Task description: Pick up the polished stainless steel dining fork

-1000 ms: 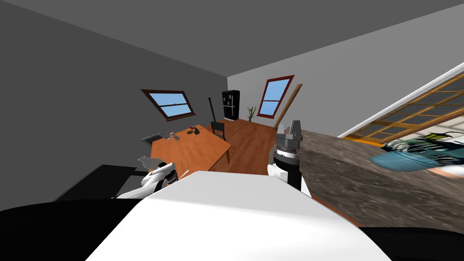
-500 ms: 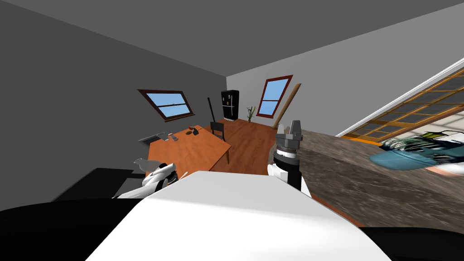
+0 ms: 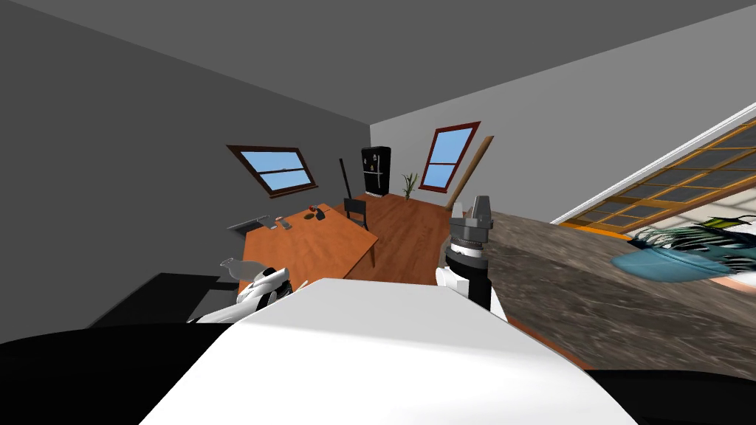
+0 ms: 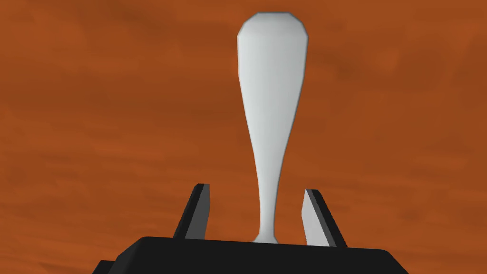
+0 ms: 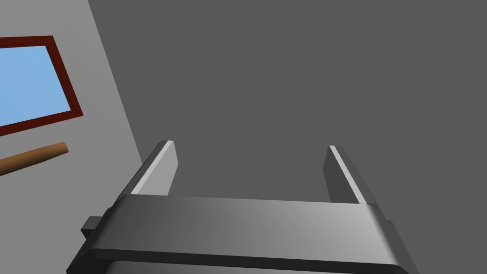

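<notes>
Pale fork (image 4: 272, 85) held in narrowed left end effector (image 4: 256, 188) (wrist view: over orange table (image 4: 95, 119)); right end effector (image 5: 250, 145) wide.

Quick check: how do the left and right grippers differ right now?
Aim: the left gripper points down at the orange table; the right gripper points up at the grey ceiling. Load: the white fork reaches out from under the left gripper; the right gripper is open and empty. Height: left low, right raised. Same build.
</notes>
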`<state>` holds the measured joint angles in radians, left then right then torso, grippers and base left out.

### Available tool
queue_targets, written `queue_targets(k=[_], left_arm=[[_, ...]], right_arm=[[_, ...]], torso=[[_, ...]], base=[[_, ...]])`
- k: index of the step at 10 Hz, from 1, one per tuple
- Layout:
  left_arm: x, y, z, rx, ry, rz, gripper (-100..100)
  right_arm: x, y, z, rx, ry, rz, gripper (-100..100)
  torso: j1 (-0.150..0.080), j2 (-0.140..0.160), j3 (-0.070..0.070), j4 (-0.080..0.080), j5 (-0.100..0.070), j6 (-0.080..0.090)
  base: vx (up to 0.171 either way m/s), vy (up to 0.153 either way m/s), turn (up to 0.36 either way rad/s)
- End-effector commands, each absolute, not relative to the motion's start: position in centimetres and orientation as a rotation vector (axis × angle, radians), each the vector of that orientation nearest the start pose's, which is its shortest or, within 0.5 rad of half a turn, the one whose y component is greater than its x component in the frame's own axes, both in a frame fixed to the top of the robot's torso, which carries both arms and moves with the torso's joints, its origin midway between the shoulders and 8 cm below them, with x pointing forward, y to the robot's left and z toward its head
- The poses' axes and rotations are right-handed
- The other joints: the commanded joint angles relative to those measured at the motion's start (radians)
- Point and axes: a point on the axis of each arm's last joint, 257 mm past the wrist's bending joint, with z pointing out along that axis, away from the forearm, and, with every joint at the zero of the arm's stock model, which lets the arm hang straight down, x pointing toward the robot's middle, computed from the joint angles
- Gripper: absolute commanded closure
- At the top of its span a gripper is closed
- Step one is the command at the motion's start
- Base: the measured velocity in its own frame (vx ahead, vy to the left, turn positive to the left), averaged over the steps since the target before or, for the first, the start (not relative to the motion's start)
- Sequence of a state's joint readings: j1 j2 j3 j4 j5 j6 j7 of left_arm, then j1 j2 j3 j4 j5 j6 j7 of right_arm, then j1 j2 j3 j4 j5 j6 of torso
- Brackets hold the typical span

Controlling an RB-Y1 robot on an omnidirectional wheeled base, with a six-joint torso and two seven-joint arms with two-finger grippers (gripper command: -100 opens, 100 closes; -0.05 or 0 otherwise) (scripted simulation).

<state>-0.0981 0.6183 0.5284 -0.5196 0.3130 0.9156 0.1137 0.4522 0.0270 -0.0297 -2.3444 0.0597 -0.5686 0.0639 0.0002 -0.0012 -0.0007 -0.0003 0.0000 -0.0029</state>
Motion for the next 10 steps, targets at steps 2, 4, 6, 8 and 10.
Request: queue_targets(k=[2, 4, 6, 8, 10], left_arm=[[13.7, 62.0, -53.9, -2.806, 0.949, 0.224, 100], [13.7, 62.0, -53.9, -2.807, 0.948, 0.224, 100], [14.0, 62.9, -52.8, -2.804, 0.943, 0.225, 100], [14.2, 63.5, -52.1, -2.807, 0.938, 0.227, 100], [14.1, 63.4, -52.1, -2.807, 0.939, 0.227, 0]], right_arm=[[31.8, -27.2, 7.9, 0.474, 0.513, 1.224, 0], [31.8, -27.2, 7.9, 0.474, 0.513, 1.224, 0], [31.8, -27.2, 7.9, 0.474, 0.513, 1.224, 0], [31.8, -27.2, 7.9, 0.474, 0.513, 1.224, 0], [31.8, -27.2, 7.9, 0.474, 0.513, 1.224, 0]], torso=[[0.001, 0.0, 0.0, 0.0, 0.0, 0.001], [0.001, 0.0, 0.0, 0.0, 0.0, 0.001], [0.001, 0.0, 0.0, 0.0, 0.0, 0.001], [-0.004, 0.002, 0.001, 0.001, -0.002, 0.001], [-0.002, 0.001, 0.001, 0.0, -0.001, 0.001]], base=[[0.0, 0.0, 0.0], [0.0, 0.0, 0.0], [-0.013, -0.023, -0.019], [-0.028, -0.066, -0.031], [-0.004, -0.012, 0.001]])
